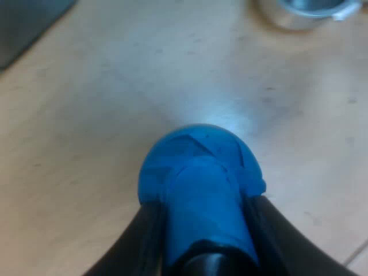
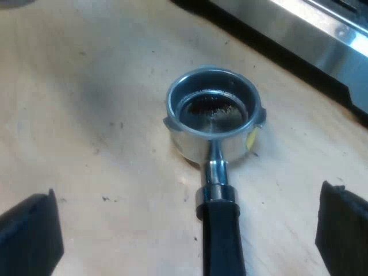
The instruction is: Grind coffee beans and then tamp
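**Op:** left side status?

**Me:** My left gripper (image 1: 204,202) is clamped on the blue tamper (image 1: 198,167). One black finger presses each side of its neck, and the rounded blue end points away from me over the wooden table (image 1: 86,144). I can't tell whether it touches the wood. The blue surface looks wrapped, with creases and overlapping edges. A round metal rim (image 1: 299,14) sits on the table beyond it, well apart.

**Op:** right?

**Me:** My right gripper (image 2: 187,213) is spread wide and holds nothing. The fingers (image 2: 31,236) stand well apart, one on each side of the handle (image 2: 221,241), and neither touches it.

**Op:** holder?

**Me:** The holder (image 2: 213,123) is loose and lies flat on the table. Its basket faces up with dark residue in the bottom. The dark handle runs back toward me. It sits near the machine (image 2: 310,34), just short of the metal front edge.

**Op:** any markings?

**Me:** There's a small yellow mark (image 2: 252,138) on the basket's side by one lug. It's too small to read.
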